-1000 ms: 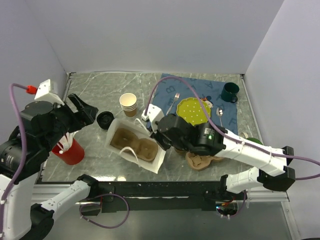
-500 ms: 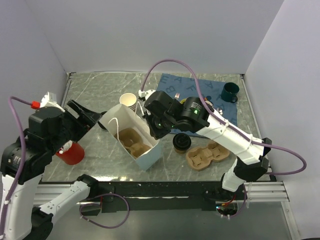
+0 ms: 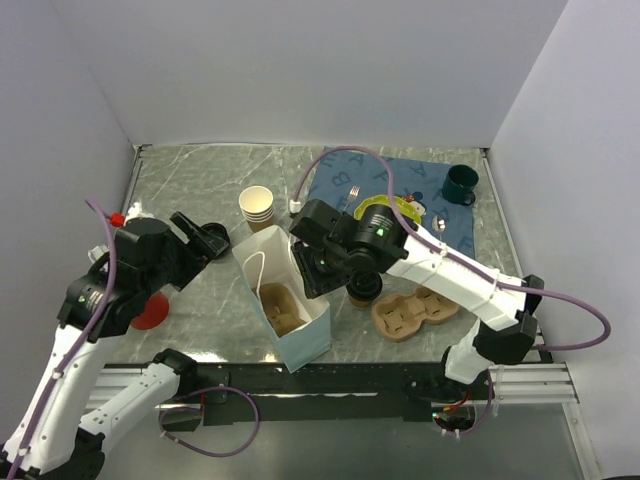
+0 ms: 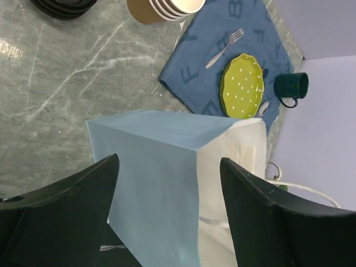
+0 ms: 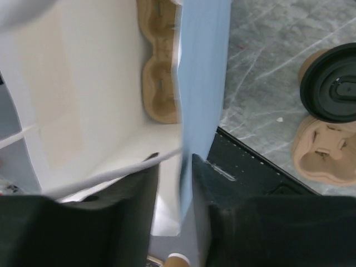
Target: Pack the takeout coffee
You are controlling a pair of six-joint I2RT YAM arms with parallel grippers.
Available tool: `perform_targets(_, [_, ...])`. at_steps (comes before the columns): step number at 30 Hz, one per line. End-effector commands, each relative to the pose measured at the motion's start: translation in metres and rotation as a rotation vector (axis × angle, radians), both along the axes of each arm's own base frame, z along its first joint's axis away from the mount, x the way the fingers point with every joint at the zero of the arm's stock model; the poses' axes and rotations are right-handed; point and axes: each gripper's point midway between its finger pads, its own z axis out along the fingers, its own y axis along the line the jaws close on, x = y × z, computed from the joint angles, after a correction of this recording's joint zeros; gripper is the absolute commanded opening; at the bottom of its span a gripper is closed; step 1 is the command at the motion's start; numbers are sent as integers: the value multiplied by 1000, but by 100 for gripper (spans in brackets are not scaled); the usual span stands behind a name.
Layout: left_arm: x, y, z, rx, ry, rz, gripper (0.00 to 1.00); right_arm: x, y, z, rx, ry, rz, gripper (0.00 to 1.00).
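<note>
**Coffee still outside the bag, right arm in between**

Your coffee (image 3: 363,288) stands lid-on on the table (image 3: 200,180), just right of the bag (image 3: 305,335), and is not yet packed. From above, the right arm covers part of it. The right wrist view shows most of its black lid.

The bag stands upright with its mouth open, and a pulp tray (image 3: 282,308) lies in its bottom. Your right gripper (image 5: 173,164) sits at the bag's right wall. Its jaws are a narrow gap apart and straddle the wall's top edge without pinching it. That gripper and its forearm lie between the coffee and the bag's mouth.

Your left gripper (image 4: 167,167) hovers left of the bag, spread wide and holding nothing, and faces the bag's near wall.

A second tray (image 3: 412,315) lies right of the bag, just past the coffee. Whether the two touch you cannot tell.

Behind the bag stands a stack of cups (image 3: 257,208), with a pile of lids (image 3: 210,238) to its left, close to the left gripper. Behind and right of the bag lies a cloth (image 3: 335,180) carrying a plate (image 3: 385,218), fork (image 3: 347,200), spoon (image 3: 440,225) and mug (image 3: 460,185). A red cup (image 3: 150,312) sits left of the bag, half hidden under the left arm.
</note>
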Motion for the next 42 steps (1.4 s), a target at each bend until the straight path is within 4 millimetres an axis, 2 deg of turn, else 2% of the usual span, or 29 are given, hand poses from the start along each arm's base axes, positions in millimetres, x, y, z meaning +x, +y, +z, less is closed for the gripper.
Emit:
perform_targets(1, [14, -10, 12, -47, -83, -21, 79, -3, -6, 41, 143, -61, 14, 49])
perform_targets(5, [20, -11, 5, -10, -77, -34, 79, -5, -15, 72, 204, -154, 106, 53])
perform_targets(8, [24, -2, -5, 47, -58, -3, 79, 1, -17, 112, 292, -311, 237, 58])
perform_targets(10, [25, 4, -12, 77, -43, 22, 78, 24, -18, 141, 336, -457, 276, 59])
perform_targets(12, [25, 13, -22, 114, -17, 59, 75, 46, -17, 153, 312, -586, 331, 59])
perform_targets(13, [21, 17, -30, 130, 19, 73, 74, 56, -8, 158, 325, -641, 344, 59])
perform_targets(16, [18, 21, -40, 161, 77, 91, 74, 88, 7, 145, 258, -732, 424, 60])
perform_targets(18, [21, 15, -39, 146, 68, 64, 74, 103, 17, 139, 264, -730, 445, 60])
perform_targets(20, [26, 10, -37, 134, 52, 51, 73, 125, 16, 151, 313, -746, 405, 60])
perform_targets(23, [33, 3, -40, 124, 61, 31, 72, 149, 21, 138, 302, -714, 409, 60])
perform_targets(25, [35, -3, -45, 120, 78, 6, 72, 147, 34, 115, 319, -655, 495, 61])
perform_targets(26, [37, -5, -48, 122, 85, 0, 71, 149, 38, 111, 336, -656, 521, 61])
perform_targets(27, [39, -6, -47, 123, 83, -1, 71, 142, 43, 102, 360, -626, 572, 61])
perform_targets(32, [47, -9, -54, 140, 97, -14, 72, 124, 58, 88, 418, -625, 733, 63])
perform_targets(36, [56, -12, -54, 159, 80, -29, 72, 114, 71, 70, 422, -592, 838, 64])
perform_targets(39, [60, -13, -54, 173, 84, -35, 72, 109, 83, 57, 417, -573, 891, 64])
perform_targets(42, [63, -14, -52, 179, 68, -41, 72, 113, 90, 45, 375, -590, 907, 65])
